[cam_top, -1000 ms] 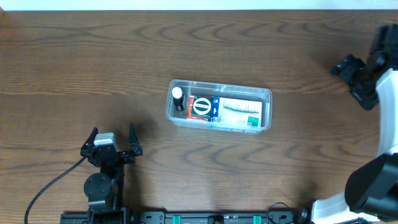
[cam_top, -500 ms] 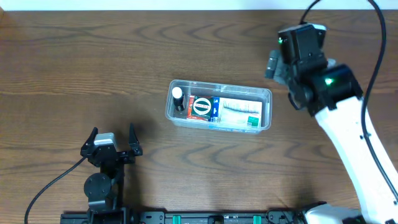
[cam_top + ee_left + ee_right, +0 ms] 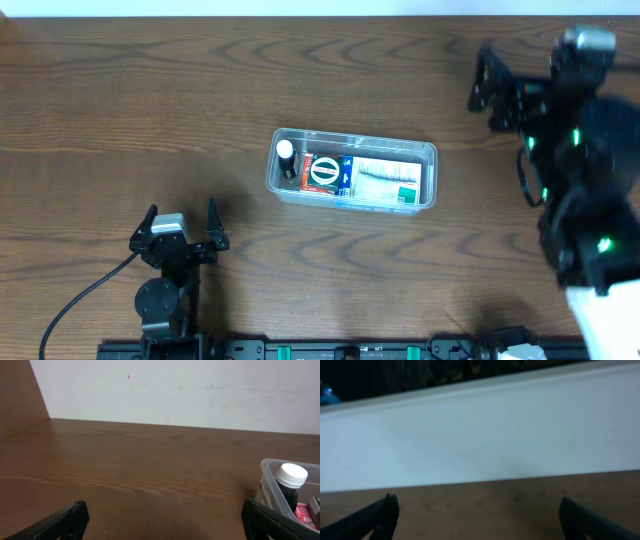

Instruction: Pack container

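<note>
1. Since half a second ago, my right arm has swung from beside the container's 3 o'clock end out toward the 3 o'clock edge of the table [image 3: 150, 100]. It now shows blurred in the overhead view. The container and my left arm have not shifted.
2. I take 12 o'clock as the far edge of the table. The container [image 3: 433, 178] sits near the middle, with its long axis running from 9 to 3 o'clock.
3. Inside it, a white-capped bottle [image 3: 286, 158] stands at the 9 o'clock end. Next to it lies a red box [image 3: 322, 172], then a white and green box [image 3: 385, 180] toward 3 o'clock. I see no loose item on the table.
4. The right gripper [image 3: 488, 82] has its fingers spread wide and holds nothing. Its wrist camera sees only the wall and bare wood. From it, the container lies at about 8 o'clock.
5. The left gripper [image 3: 181, 215] is also spread apart and empty, parked toward 7 o'clock on the table. From it, the container lies at about 2 o'clock.
6. My judgement is that the left arm is nearer: it is lower and closer to its own end of the container. The tub looks filled, so any coming move would be toward the end on that arm's side.
</note>
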Controlling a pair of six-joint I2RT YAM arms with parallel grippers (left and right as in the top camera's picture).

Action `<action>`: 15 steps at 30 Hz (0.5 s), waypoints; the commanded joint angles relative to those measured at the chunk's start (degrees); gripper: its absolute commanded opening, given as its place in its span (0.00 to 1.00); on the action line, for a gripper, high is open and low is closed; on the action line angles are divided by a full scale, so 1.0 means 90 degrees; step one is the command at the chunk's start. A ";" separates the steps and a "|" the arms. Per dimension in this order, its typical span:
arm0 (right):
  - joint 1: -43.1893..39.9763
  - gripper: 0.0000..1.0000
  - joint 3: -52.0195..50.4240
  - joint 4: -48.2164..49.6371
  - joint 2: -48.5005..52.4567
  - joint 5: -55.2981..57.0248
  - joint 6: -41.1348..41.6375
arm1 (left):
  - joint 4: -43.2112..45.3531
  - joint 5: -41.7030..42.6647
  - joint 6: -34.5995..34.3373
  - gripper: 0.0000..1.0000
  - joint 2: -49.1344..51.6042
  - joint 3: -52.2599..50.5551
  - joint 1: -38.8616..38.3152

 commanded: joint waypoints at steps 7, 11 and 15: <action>-0.0216 0.99 -0.4182 0.2137 -0.2426 -0.0260 -0.0168 | -0.0265 -0.0053 0.0019 0.98 -0.0032 -0.0080 0.0029; -0.0216 0.99 -0.5714 0.2941 -0.3439 -0.0260 0.0080 | -0.0265 -0.0053 0.0019 0.98 -0.0032 -0.0080 0.0029; -0.0216 0.99 -0.6654 0.3179 -0.4199 -0.0260 0.0415 | -0.0265 -0.0053 0.0019 0.98 -0.0032 -0.0080 0.0029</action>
